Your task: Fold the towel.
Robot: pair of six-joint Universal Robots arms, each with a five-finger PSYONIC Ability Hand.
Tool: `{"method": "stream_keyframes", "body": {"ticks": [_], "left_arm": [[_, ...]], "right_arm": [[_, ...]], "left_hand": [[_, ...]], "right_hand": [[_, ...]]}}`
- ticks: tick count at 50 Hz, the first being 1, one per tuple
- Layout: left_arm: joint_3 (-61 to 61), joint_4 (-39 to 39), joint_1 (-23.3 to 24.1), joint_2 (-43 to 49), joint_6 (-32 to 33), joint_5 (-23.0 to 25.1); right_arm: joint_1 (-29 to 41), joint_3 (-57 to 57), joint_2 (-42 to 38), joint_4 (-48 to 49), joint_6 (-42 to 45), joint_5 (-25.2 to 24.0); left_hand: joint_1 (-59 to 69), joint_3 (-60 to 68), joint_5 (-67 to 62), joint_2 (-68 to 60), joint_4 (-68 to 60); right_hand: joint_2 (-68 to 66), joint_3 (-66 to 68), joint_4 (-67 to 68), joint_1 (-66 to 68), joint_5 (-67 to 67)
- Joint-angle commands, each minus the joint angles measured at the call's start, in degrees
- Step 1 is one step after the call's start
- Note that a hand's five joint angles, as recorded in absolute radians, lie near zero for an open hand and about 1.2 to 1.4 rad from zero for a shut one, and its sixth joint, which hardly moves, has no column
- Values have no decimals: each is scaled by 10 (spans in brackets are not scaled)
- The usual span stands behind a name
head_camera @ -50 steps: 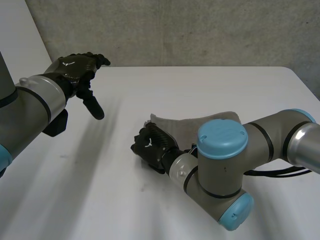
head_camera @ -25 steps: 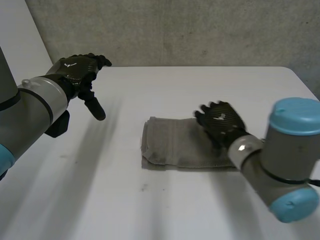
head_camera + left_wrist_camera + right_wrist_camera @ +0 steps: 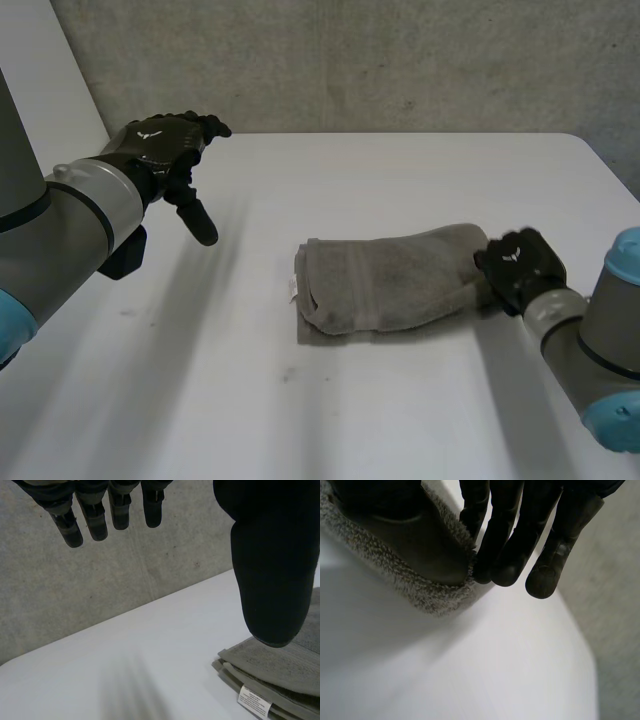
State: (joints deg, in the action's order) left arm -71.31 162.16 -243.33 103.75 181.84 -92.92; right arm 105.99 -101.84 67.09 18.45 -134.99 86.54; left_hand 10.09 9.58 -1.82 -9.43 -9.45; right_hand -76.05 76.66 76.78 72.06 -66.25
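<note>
Nearest the camera, at the 3 o'clock end of the towel (image 3: 385, 285), the right hand (image 3: 520, 268) is clamped on the cloth. Its wrist view shows the thumb (image 3: 415, 540) on one face of the fuzzy edge and the fingers (image 3: 505, 555) closing against it from the other. That pinch at the very end, rather than in the middle, probably gives it a layer it can lift and carry over, or pull out to smooth the bundle.

The towel lies near the middle of the tabletop (image 3: 400, 170), already doubled into a long, thick bundle running from 9 to 3 o'clock. Stacked layers and a small white label (image 3: 293, 289) show at its 9 o'clock end. I judge the fold well along, with a final halving or tidying left.

Farther off, at about 10 o'clock from the towel and well apart from it, the left hand (image 3: 160, 142) hovers above the tabletop. Its fingers are straight and spread, its thumb hangs down, and it holds nothing. It seems parked clear of the right arm's path. Beyond is a grey wall (image 3: 350, 60).
</note>
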Motion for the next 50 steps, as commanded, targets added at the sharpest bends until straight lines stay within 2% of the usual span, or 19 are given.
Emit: {"method": "stream_keyframes", "body": {"ticks": [1,7,9,14,16,17,18,19,20,21,23,25,26,28,31,33,36,42,50], "left_arm": [[0,0,1,-1,0,0],[0,0,1,-2,0,-1],[0,0,1,-2,0,0],[0,0,1,-2,-1,-1],[0,0,2,-2,-1,0],[0,1,5,0,-1,0],[0,1,5,0,-1,0],[0,1,7,3,-1,0],[0,5,8,5,-1,0],[0,5,8,5,-1,0],[-2,26,8,13,-1,0],[-7,39,8,21,-2,-1],[-7,40,8,22,-2,-1],[-18,69,15,39,-12,-1],[-27,106,36,67,-33,-1],[-30,125,46,83,-46,0],[-30,161,63,120,-67,0],[-5,220,95,208,-103,1],[21,241,105,261,-112,2]], "right_arm": [[168,92,-23,26,98,-4],[258,142,-72,47,175,-15],[295,160,-113,40,218,-47],[316,163,-151,33,238,-103],[316,166,-151,34,239,-105],[315,167,-145,37,233,-96],[315,167,-145,37,233,-96],[314,167,-135,40,217,-77],[314,167,-135,40,217,-77],[312,166,-114,43,185,-47],[302,165,-94,49,138,-18],[256,154,-57,53,9,14],[256,154,-57,53,9,14],[216,141,-16,45,-130,16],[201,135,3,36,-193,15],[176,138,15,1,-294,9],[150,151,8,-41,-348,-8],[133,183,-40,-96,-354,-26],[126,195,-79,-132,-357,-37]], "left_hand": [[-1,4,18,-6,-6],[-1,4,18,-6,-6],[-1,4,18,-6,-6],[-1,4,18,-6,-6],[-1,4,18,-6,-6],[-1,4,18,-6,-6],[-1,4,18,-6,-6],[-1,4,18,-6,-6],[-1,4,18,-6,-6],[-1,4,18,-6,-6],[-1,4,18,-6,-6],[-1,4,18,-6,-6],[-1,4,18,-6,-6],[-1,4,18,-6,-6],[-1,4,18,-6,-6],[-1,4,18,-6,-6],[1,6,16,-8,-8],[6,11,11,-13,-13],[15,20,3,-21,-21]], "right_hand": [[-39,33,32,79,-38],[-39,33,32,79,-38],[-39,33,32,79,-38],[-39,33,32,79,-38],[-39,33,32,79,-38],[81,-88,-89,-42,83],[83,-89,-90,-43,85],[487,-494,-495,-447,489],[491,-498,-499,-452,493],[661,-667,-668,-621,662],[661,-667,-668,-621,662],[661,-667,-668,-621,662],[661,-667,-668,-621,662],[661,-667,-668,-621,662],[661,-667,-668,-621,662],[661,-667,-668,-621,662],[661,-667,-668,-621,662],[661,-667,-668,-621,662],[661,-667,-668,-621,662]]}}
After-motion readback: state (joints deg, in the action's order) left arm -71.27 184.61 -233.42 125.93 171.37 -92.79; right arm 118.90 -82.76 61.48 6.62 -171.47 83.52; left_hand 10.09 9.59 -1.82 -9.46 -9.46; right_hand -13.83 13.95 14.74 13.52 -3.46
